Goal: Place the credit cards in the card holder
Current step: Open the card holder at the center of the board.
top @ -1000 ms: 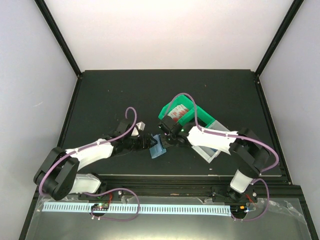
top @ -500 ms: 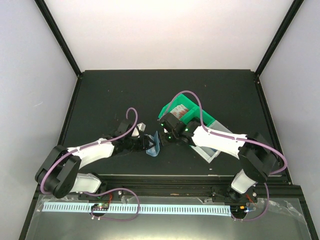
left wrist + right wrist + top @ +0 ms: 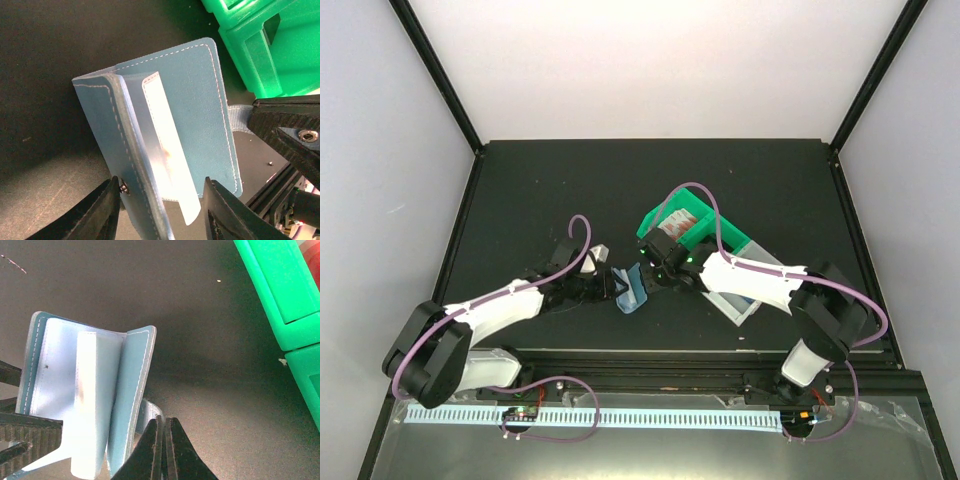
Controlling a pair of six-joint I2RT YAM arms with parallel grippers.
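One card holder (image 3: 190, 100), half-open and upright near the green bin (image 3: 280, 50): right gripper (image 3: 164, 422) pinches its snap tab (image 3: 239, 117), left gripper (image 3: 160, 192) straddles one cover, can't tell if clamped.

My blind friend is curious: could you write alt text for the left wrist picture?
A half-open blue wallet sits with one cover between the black fingers of the left gripper, with a dark table behind. The right gripper pinches its strap from the right, beside a green bin.
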